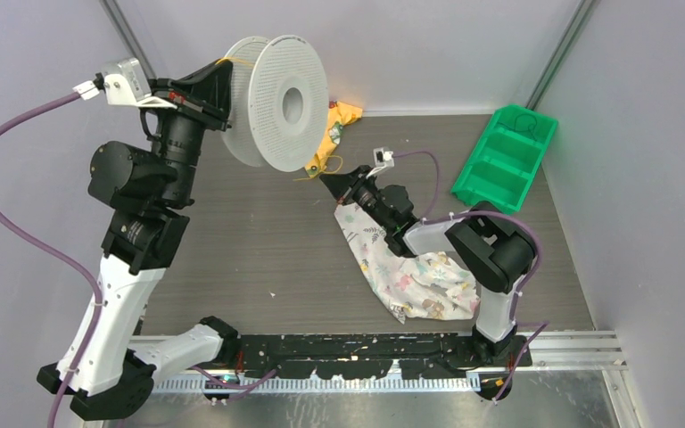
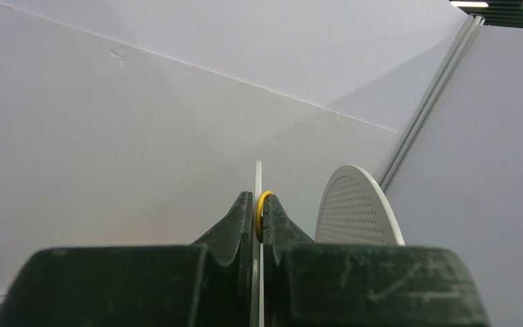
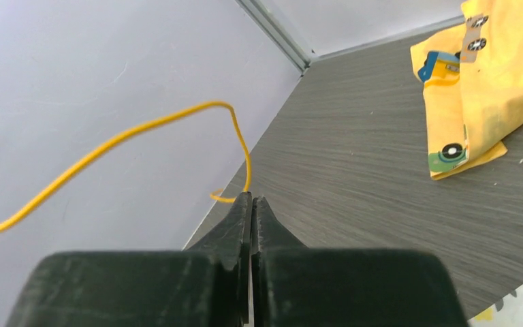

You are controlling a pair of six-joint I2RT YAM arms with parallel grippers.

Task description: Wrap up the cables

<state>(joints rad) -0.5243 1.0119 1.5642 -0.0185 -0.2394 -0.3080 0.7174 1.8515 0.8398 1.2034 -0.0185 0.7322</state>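
A big white spool (image 1: 276,102) with perforated rims is held up in the air at the back left. My left gripper (image 1: 228,80) is shut on its near rim (image 2: 258,178), and a loop of the thin yellow cable (image 2: 264,204) is pinched between the fingers too. The far rim (image 2: 357,208) shows to the right. The cable (image 1: 310,172) also loops at my right gripper (image 1: 325,178), low over the table. In the right wrist view that gripper (image 3: 252,199) is shut on the cable (image 3: 143,128), which arcs up and left from the tips.
A yellow printed cloth (image 1: 341,123) lies behind the spool and also shows in the right wrist view (image 3: 497,88). A white floral cloth (image 1: 410,272) lies under the right arm. A green divided bin (image 1: 504,160) stands at the back right. Walls close in the table.
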